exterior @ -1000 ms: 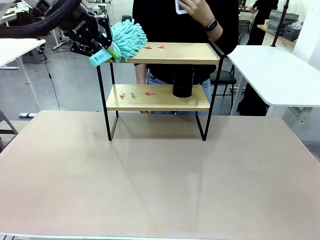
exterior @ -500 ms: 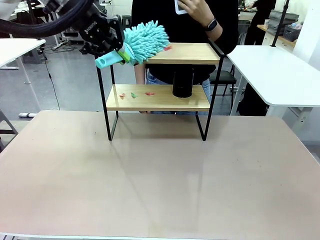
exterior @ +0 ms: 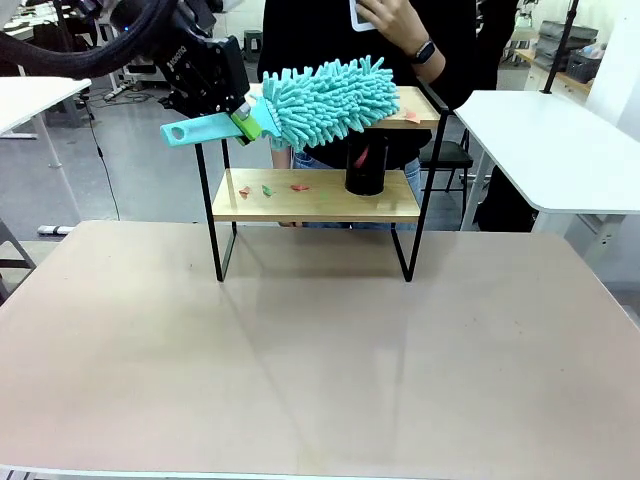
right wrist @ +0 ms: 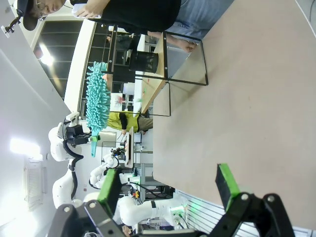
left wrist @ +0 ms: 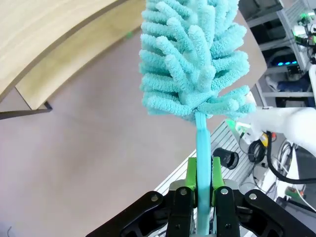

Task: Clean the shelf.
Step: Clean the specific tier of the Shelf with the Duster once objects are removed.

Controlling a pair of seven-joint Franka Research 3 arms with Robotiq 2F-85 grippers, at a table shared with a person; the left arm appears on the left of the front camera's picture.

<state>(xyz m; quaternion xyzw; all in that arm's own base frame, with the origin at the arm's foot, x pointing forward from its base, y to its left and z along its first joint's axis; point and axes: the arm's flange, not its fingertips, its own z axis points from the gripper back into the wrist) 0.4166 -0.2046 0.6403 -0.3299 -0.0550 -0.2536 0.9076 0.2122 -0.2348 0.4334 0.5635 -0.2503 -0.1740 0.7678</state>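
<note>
The shelf (exterior: 390, 206) stands at the far side of the beige table. My left gripper (exterior: 243, 118) is shut on the teal handle (exterior: 195, 130) of a fluffy teal duster (exterior: 330, 95), whose head lies along the top board. A red paper scrap (exterior: 410, 117) sits near that board's right end. Small red and green scraps (exterior: 267, 189) lie on the lower board beside a black cup (exterior: 366, 165). In the left wrist view the green pads (left wrist: 191, 173) clamp the handle (left wrist: 201, 148) below the duster head (left wrist: 195, 59). My right gripper (right wrist: 168, 187) is open, far from the shelf (right wrist: 206, 59).
A person stands right behind the shelf, one hand (exterior: 400, 25) with a wristwatch raised above it. White tables flank the scene at the left (exterior: 30, 100) and the right (exterior: 560, 150). The near part of the beige tabletop (exterior: 320, 370) is bare.
My left gripper has swept the duster rightward along the top board, from its left end to past the middle. The red scraps there were pushed toward the right end.
</note>
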